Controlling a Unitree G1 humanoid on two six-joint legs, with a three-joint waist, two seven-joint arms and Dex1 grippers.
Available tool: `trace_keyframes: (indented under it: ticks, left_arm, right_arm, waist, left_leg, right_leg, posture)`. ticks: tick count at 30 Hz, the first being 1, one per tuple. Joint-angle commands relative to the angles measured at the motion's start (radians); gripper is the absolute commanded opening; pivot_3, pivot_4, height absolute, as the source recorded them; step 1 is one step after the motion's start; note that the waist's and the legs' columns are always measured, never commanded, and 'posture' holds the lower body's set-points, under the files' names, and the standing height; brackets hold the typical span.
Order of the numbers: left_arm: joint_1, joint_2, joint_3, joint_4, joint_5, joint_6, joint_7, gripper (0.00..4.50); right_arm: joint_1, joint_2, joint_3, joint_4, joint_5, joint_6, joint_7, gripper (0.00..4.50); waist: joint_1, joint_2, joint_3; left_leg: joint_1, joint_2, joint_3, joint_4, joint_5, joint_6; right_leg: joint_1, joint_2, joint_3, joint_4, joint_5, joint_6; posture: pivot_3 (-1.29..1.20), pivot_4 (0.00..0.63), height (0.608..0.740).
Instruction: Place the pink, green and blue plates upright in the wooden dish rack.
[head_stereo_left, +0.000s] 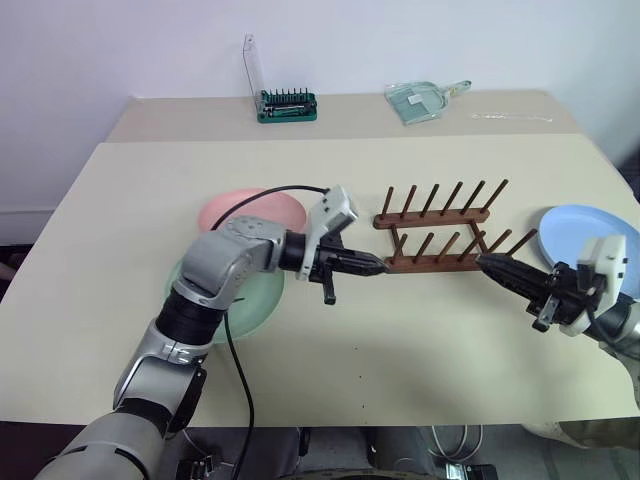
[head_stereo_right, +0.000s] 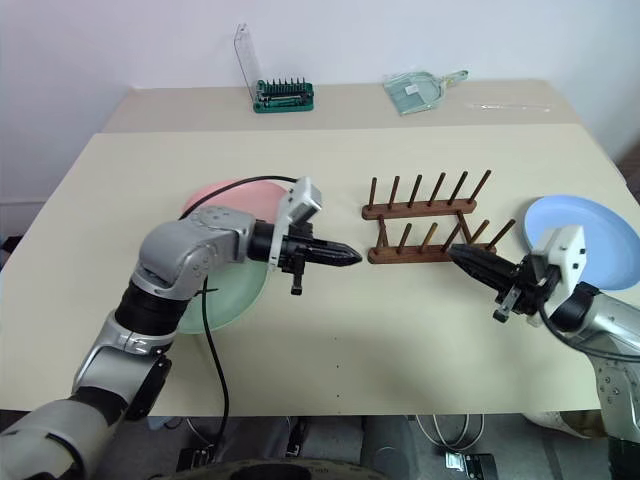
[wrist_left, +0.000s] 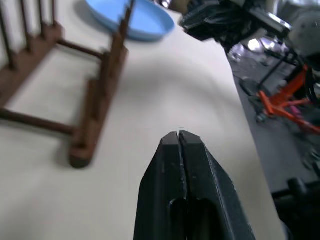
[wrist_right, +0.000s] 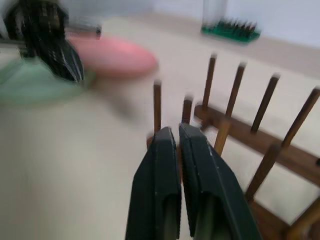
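No legible text, labels, brands or nos. anywhere; wrist views poss. too blurred.

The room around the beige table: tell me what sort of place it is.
Probably a lab or workshop test bench, not a kitchen. The plain beige table stands against a bare white wall, a green screwdriver-bit holder with a clear lid sits at the back, and an orange metal stand stands on the floor.

A salmon pink plate (head_stereo_left: 250, 208), a pale mint green plate (head_stereo_left: 252, 300) and a light blue plate (head_stereo_left: 578, 232) are seen on a plain beige desk (head_stereo_left: 400, 340). The dish rack (head_stereo_left: 440, 240) is coloured dark reddish-brown. Black fingers (wrist_left: 187, 195) are shown on both hands.
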Motion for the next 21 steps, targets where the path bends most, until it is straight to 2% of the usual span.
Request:
trace_keyframes:
  ticks: [1, 5, 9, 13, 21]
  left_arm:
    - [-0.005, -0.026, -0.078, 0.041, 0.071, -0.103, 0.034, 0.0]
    - [-0.014, -0.1, -0.162, 0.155, 0.168, -0.206, 0.1, 0.0]
    - [-0.017, -0.155, -0.196, 0.224, 0.223, -0.248, 0.142, 0.0]
    - [-0.012, -0.154, -0.233, 0.263, 0.283, -0.306, 0.144, 0.0]
    - [-0.045, -0.201, -0.203, 0.389, 0.347, -0.37, 0.216, 0.0]
  right_arm:
    - [0.005, -0.016, 0.017, 0.042, -0.103, -0.094, -0.001, 0.06]
    - [0.026, -0.051, 0.068, 0.121, -0.242, -0.205, 0.012, 0.06]
    - [-0.007, -0.048, 0.075, 0.202, -0.304, -0.276, -0.031, 0.06]
    - [-0.049, -0.053, 0.118, 0.294, -0.389, -0.333, -0.072, 0.06]
    - [-0.168, -0.03, 0.215, 0.471, -0.498, -0.432, -0.156, 0.06]
  waist:
    - [0.0, 0.0, 0.0]
    - [0.001, 0.0, 0.0]
    - [-0.003, 0.0, 0.0]
    - [-0.002, 0.0, 0.0]
    - [-0.001, 0.0, 0.0]
  left_leg:
    - [0.0, 0.0, 0.0, 0.0, 0.0, 0.0]
    - [0.0, 0.0, 0.001, 0.0, 0.0, 0.0]
    - [0.0, 0.0, 0.001, 0.0, 0.0, 0.0]
    - [0.001, 0.0, 0.001, 0.0, 0.0, 0.0]
    - [0.001, 0.0, 0.001, 0.0, 0.0, 0.0]
  right_leg:
    - [0.0, 0.0, 0.0, 0.0, 0.0, 0.0]
    - [0.0, 0.0, 0.0, 0.0, 0.0, 0.0]
    - [0.0, 0.0, 0.001, 0.0, 0.0, 0.0]
    - [0.0, 0.001, 0.001, 0.0, 0.0, 0.0]
    - [0.0, 0.001, 0.001, 0.0, 0.0, 0.0]
  posture:
    - [0.0, 0.15, 0.74]
    - [0.0, 0.15, 0.74]
    - [0.0, 0.15, 0.74]
    - [0.0, 0.15, 0.74]
    - [0.0, 0.15, 0.74]
